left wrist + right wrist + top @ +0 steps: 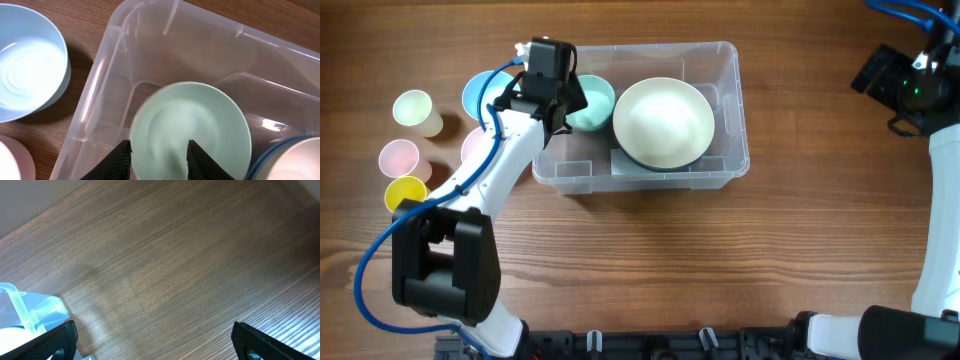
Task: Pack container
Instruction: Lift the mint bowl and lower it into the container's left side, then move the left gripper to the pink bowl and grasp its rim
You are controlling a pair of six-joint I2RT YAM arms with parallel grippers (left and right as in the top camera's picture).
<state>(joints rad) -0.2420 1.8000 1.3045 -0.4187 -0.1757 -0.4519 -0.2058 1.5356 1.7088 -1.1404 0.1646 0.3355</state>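
The clear container [735,110] stands at mid table, and its left wall shows in the left wrist view [100,85]. A large white bowl [663,122] with a blue outside sits in its middle; its edge shows in the left wrist view [295,160]. A mint green bowl [592,103] lies in the container's left part. My left gripper [552,100] hovers over that bowl's left rim. In the left wrist view its fingers [160,162] are apart, one outside the mint bowl [200,125] and one inside, and the bowl looks blurred. My right gripper [890,85] is open and empty over bare wood [155,342].
Left of the container are a light blue bowl [478,92] [25,65], a pink bowl [475,148], a pale green cup [415,108], a pink cup [399,157] and a yellow cup [405,192]. The container's corner shows in the right wrist view [20,312].
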